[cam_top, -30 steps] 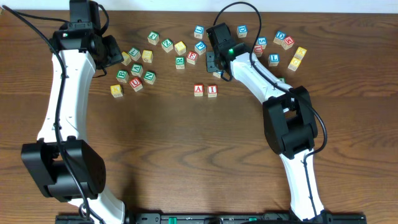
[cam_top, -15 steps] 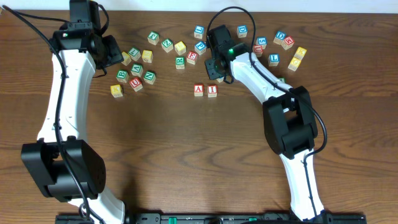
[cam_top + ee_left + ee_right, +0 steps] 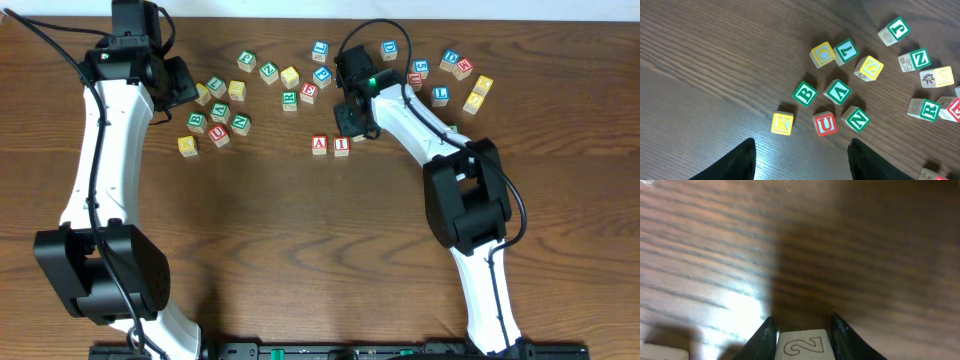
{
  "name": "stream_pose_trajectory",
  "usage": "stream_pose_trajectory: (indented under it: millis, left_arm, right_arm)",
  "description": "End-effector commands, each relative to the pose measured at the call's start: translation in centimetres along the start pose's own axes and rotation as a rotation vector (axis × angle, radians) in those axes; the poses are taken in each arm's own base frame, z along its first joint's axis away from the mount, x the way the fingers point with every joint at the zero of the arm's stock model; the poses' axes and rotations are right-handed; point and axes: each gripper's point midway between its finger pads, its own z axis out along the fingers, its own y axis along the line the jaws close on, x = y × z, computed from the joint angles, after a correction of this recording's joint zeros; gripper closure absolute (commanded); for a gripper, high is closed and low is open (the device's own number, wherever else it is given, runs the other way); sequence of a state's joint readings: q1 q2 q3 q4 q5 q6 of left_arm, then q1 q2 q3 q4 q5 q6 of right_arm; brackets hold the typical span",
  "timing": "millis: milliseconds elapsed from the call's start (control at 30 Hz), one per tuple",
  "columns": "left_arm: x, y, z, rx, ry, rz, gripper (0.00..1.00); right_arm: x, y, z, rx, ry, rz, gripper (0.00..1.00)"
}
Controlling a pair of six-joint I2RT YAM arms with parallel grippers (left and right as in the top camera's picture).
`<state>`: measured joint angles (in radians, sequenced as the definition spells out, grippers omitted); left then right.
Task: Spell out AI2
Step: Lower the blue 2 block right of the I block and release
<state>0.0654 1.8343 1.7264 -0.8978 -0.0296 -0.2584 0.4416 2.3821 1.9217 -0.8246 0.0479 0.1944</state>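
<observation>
A red "A" block (image 3: 319,144) and a red "I" block (image 3: 341,146) sit side by side at the table's middle. My right gripper (image 3: 354,126) hovers just up and right of the "I" block. In the right wrist view it (image 3: 802,330) is shut on a pale block with a red outlined "2" (image 3: 803,346). My left gripper (image 3: 178,82) is open and empty at the back left, above a cluster of letter blocks. In the left wrist view its fingers (image 3: 801,162) frame bare wood below a yellow "K" block (image 3: 782,123) and a red "U" block (image 3: 825,123).
Loose letter blocks lie along the back: a left cluster (image 3: 218,112), a middle group (image 3: 290,80), and a right group (image 3: 460,66). A pale block corner (image 3: 662,353) shows at the lower left of the right wrist view.
My right gripper has moved toward the front with the "2" block, closer to the "I" block. The left arm has not moved.
</observation>
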Motion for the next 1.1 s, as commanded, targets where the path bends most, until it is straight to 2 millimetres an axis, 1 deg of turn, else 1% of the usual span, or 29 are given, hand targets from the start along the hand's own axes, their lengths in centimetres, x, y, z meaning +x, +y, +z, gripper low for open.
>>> stream_pose_trajectory:
  millis: [0, 267, 567, 700, 800, 867, 1067]
  left_arm:
    - [0.0, 0.4, -0.7, -0.006, -0.014, -0.009, 0.41]
    - [0.0, 0.4, -0.7, -0.006, -0.014, -0.009, 0.41]
    - [0.0, 0.3, -0.7, -0.006, -0.013, -0.009, 0.41]
    - [0.0, 0.3, -0.7, -0.006, -0.013, -0.009, 0.41]
    - [0.0, 0.3, -0.7, -0.006, -0.013, -0.009, 0.41]
    - [0.0, 0.3, -0.7, -0.006, -0.013, -0.009, 0.41]
    - [0.0, 0.3, -0.7, -0.006, -0.013, -0.008, 0.41]
  right_arm:
    - [0.6, -0.1, -0.2, -0.016, 0.032, 0.072, 0.71]
    - [2.5, -0.2, -0.3, -0.012, 0.108, 0.160, 0.71]
    - [3.5, 0.0, -0.5, -0.016, 0.155, 0.224, 0.69]
    - [3.5, 0.0, -0.5, -0.015, 0.153, 0.234, 0.67]
    - [3.0, 0.1, -0.9, -0.024, 0.146, 0.235, 0.63]
    - [2.7, 0.2, -1.5, -0.025, 0.145, 0.235, 0.61]
    - [1.3, 0.1, -3.9, -0.024, 0.131, 0.236, 0.60]
